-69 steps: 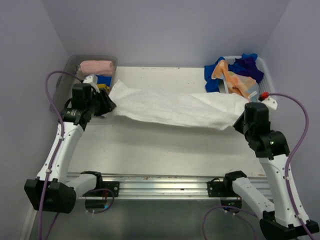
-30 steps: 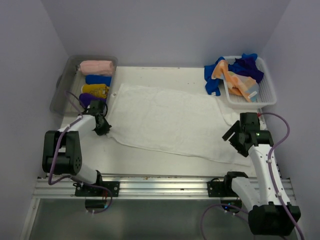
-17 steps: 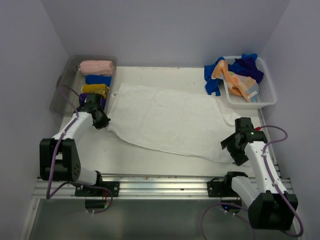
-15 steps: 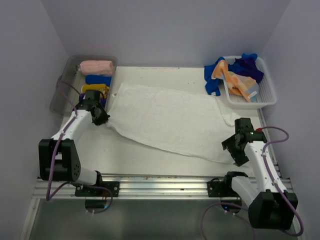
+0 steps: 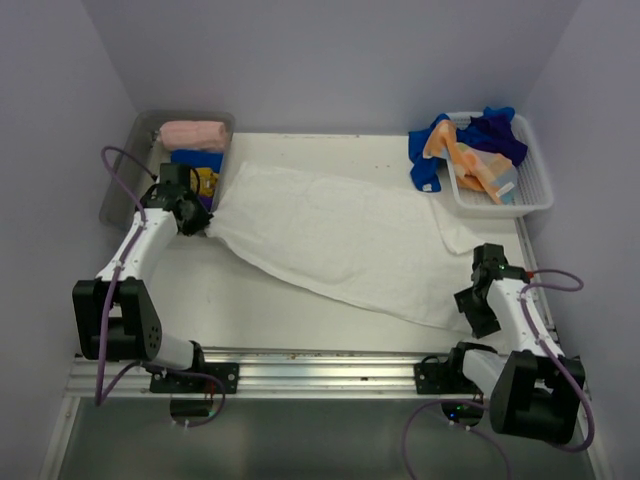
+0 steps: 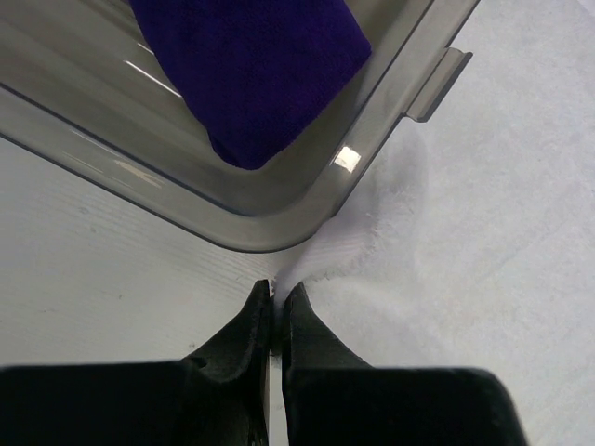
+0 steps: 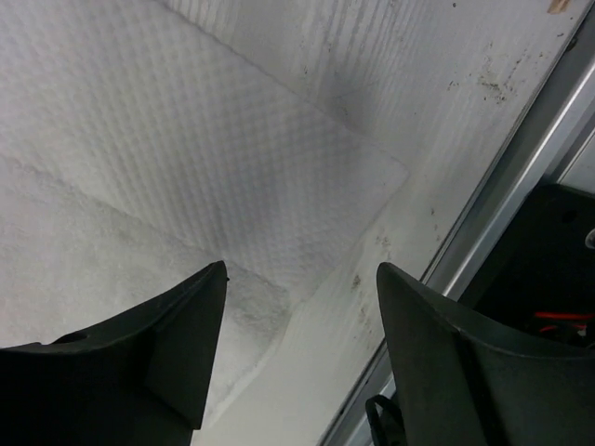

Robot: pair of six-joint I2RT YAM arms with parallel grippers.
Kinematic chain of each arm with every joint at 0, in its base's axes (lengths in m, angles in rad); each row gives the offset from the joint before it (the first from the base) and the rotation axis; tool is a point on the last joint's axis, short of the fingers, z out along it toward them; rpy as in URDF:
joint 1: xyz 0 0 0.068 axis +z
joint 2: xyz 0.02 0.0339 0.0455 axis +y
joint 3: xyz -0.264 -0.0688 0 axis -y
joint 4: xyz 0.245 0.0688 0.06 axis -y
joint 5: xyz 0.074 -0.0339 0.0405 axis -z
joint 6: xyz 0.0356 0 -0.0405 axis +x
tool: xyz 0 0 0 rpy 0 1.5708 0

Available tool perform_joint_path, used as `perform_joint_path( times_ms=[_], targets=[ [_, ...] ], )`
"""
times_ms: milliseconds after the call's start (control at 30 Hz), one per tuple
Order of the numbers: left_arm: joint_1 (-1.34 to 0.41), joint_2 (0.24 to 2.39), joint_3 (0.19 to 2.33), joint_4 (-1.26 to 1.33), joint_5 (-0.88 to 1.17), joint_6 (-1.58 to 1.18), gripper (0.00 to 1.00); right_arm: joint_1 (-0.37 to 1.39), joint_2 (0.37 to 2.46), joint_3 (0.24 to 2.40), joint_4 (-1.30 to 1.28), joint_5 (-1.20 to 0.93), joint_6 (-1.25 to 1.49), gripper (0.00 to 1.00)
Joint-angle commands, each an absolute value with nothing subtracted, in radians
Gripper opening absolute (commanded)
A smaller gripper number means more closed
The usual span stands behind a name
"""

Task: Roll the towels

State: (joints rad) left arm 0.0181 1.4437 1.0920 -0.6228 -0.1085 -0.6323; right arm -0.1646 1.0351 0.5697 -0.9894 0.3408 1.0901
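Observation:
A white towel (image 5: 340,240) lies spread flat and slanted across the table, its left corner up by the bin. My left gripper (image 5: 201,224) is shut on that left corner; the left wrist view shows the white towel (image 6: 446,232) pinched between the black fingers of the left gripper (image 6: 277,299). My right gripper (image 5: 476,303) hovers over the towel's near right corner. In the right wrist view the right gripper (image 7: 297,274) stands open with nothing between its fingers, and the waffle-textured corner of the towel (image 7: 232,167) lies below them.
A grey bin (image 5: 122,185) at the left holds rolled towels: pink (image 5: 195,134), blue (image 5: 203,159) and yellow (image 5: 208,181); a purple roll (image 6: 256,65) shows close by the bin's corner (image 6: 279,234). A white basket (image 5: 535,190) at the back right holds loose blue and orange towels (image 5: 470,145). A metal rail (image 7: 521,204) runs along the table's near edge.
The towel, held up by both grippers at first, now lies on the table. The left gripper has drawn its corner back toward the bin. The right gripper has moved toward the near right corner.

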Motion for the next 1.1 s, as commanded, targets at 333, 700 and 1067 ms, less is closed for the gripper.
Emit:
perform_joint_path(
  times_ms=[333, 700, 1067],
  targets=[
    [0.031, 1.442, 1.121, -0.606, -0.075, -0.624, 0.00, -0.199, 1.071, 0.425, -0.709, 0.368, 1.134, 0.36],
    [0.031, 1.410, 1.133, -0.612, -0.058, -0.623, 0.00, -0.199, 0.853, 0.723, -0.862, 0.386, 1.028, 0.00],
    [0.032, 1.361, 1.367, -0.663, 0.077, -0.610, 0.00, -0.199, 0.905, 1.305, -0.927, 0.370, 0.779, 0.00]
  ],
)
